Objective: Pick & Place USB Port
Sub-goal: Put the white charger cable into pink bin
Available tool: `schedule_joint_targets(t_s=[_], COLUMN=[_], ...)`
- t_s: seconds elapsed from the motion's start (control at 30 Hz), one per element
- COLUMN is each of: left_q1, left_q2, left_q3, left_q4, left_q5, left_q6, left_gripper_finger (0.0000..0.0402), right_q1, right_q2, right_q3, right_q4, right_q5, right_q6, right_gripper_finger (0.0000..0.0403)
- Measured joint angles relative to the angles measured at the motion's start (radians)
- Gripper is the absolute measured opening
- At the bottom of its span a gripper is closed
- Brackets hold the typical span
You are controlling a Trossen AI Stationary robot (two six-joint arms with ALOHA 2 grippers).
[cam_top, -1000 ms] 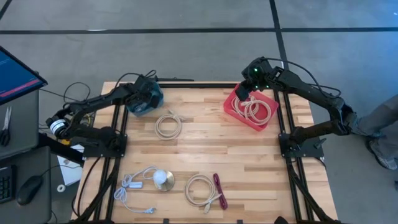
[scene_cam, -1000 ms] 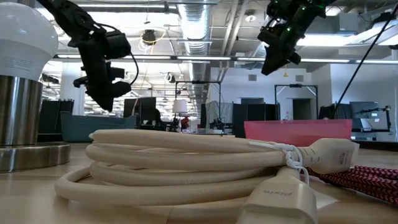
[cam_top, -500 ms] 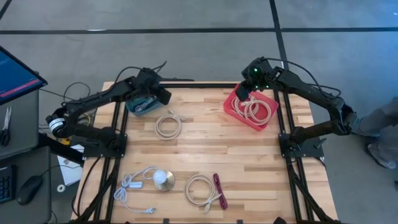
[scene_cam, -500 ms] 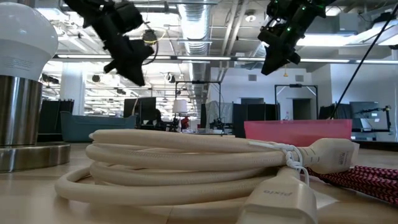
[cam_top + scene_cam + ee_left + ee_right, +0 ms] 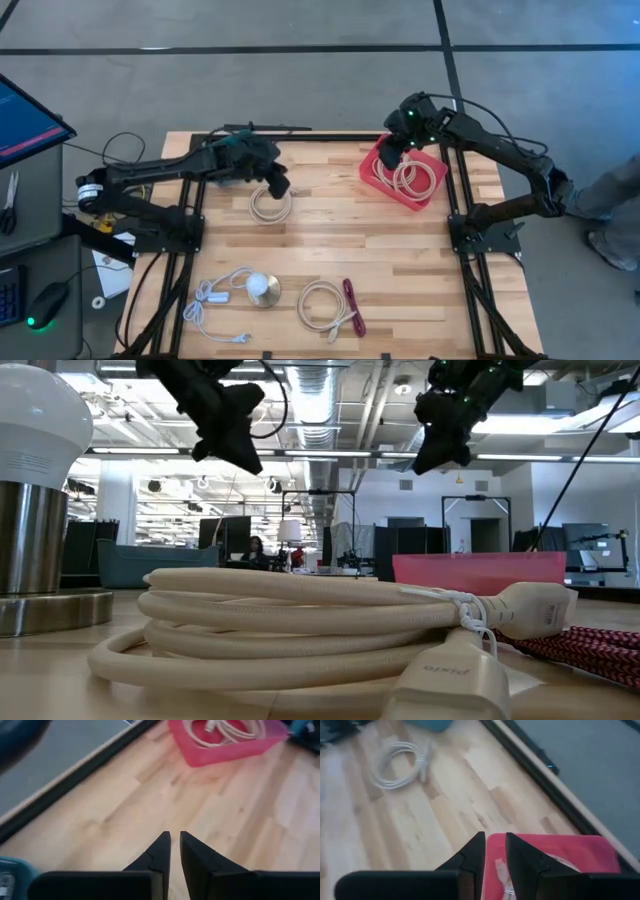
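Observation:
A cream coiled USB cable lies flat on the wooden table, left of centre toward the far side; the right wrist view shows it too. My left gripper hangs above its far right rim, fingers a narrow slit apart with nothing between them. A red bin at the far right holds another cream coil. My right gripper hovers over the bin's far left corner, its fingers slightly apart and empty.
A teal bin sits at the far left, mostly under my left arm. Near the front edge lie a third cream coil, a red braided cable, a white charger with cord and a round lamp. Bare wood lies mid-table.
My left gripper has swung away from above the teal bin toward the table's right, rising and turning as it went, and now hangs above the loose cream coil.

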Motion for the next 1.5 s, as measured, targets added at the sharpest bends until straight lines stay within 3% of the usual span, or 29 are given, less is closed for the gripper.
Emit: schedule_joint_targets(t_s=[0.17, 0.27, 0.57, 1.07, 1.37, 1.5], left_q1=[-0.087, -0.125, -0.207, -0.295, -0.328, -0.327], left_q2=[0.0, 0.0, 0.0, 0.0, -0.029, -0.087], left_q3=[0.0, 0.0, 0.0, 0.0, 0.0, 0.0], left_q4=[0.001, 0.008, 0.016, 0.031, 0.024, -0.025], left_q5=[0.002, -0.012, -0.083, -0.082, -0.082, -0.123], left_q6=[-0.057, -0.096, -0.135, -0.167, -0.184, -0.179], left_gripper_finger=[0.0032, 0.0026, 0.0009, 0.0006, 0.0006, 0.0007], right_q1=[0.019, 0.045, 0.133, 0.247, 0.371, 0.412], right_q2=[0.0, 0.0, 0.0, 0.0, 0.0, 0.0], right_q3=[0.0, 0.0, 0.0, 0.0, 0.0, 0.0], right_q4=[0.0, 0.001, 0.007, 0.054, 0.059, 0.109], right_q5=[-0.188, -0.233, -0.221, -0.212, -0.083, -0.072], right_q6=[-0.013, -0.059, -0.181, -0.122, -0.182, -0.183], right_gripper_finger=[0.0069, 0.0069, 0.0069, 0.0069, 0.0069, 0.0069])
